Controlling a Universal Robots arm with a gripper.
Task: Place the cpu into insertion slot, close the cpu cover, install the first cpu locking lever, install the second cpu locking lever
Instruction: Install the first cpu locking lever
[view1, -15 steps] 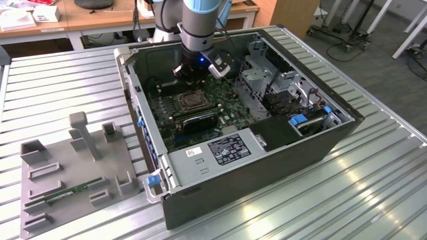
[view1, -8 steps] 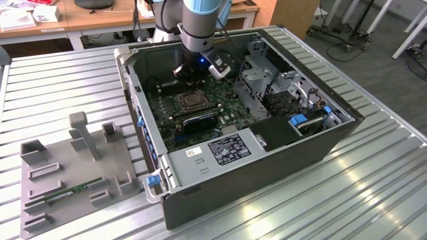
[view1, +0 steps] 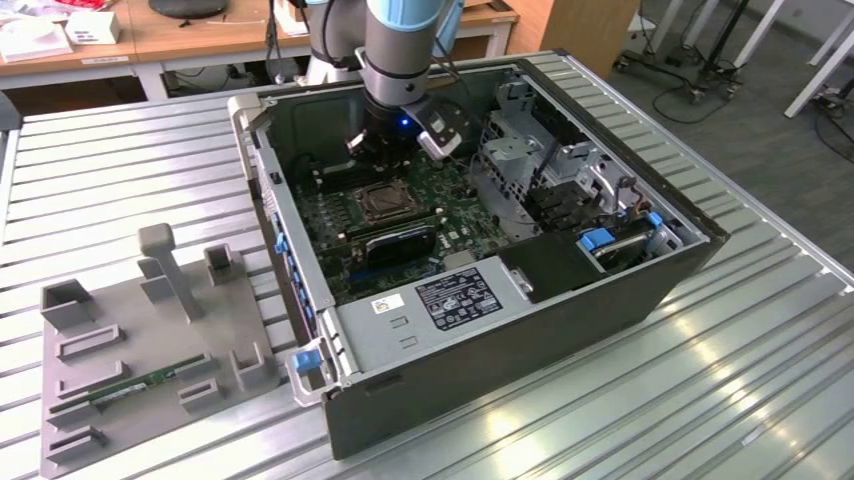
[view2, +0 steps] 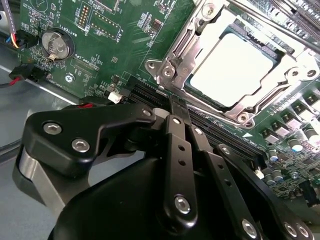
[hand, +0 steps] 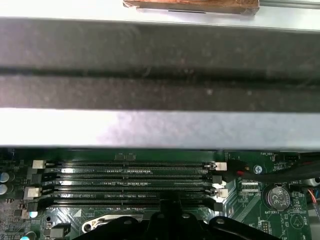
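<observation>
The open computer case (view1: 641, 290) lies on its side on the slatted table (view1: 107, 160). Its walls enclose the motherboard (view1: 334, 215) on 4 sides, so the open room is overhead.

In the exterior view, the drive cage (view1: 514, 160) bounds the board at 3 o'clock and the power supply (view1: 441, 300) at 6 o'clock. At 8 o'clock of the case, close beside it, a grey fixture tray (view1: 80, 440) holds 1 memory module (view1: 140, 385).

The power supply carries 1 black label and 1 white sticker. The board bears white lettering.

The arm (view1: 394, 50) stands near vertical over the case at 12 o'clock. The gripper (view2: 172, 102) points down over the memory slots (hand: 125, 182), just beside the socket, with its fingers pressed together and nothing between them.

In the second wrist view, the cpu (view2: 232, 67) sits in the socket and the cpu cover (view2: 272, 100) lies down around it
</observation>
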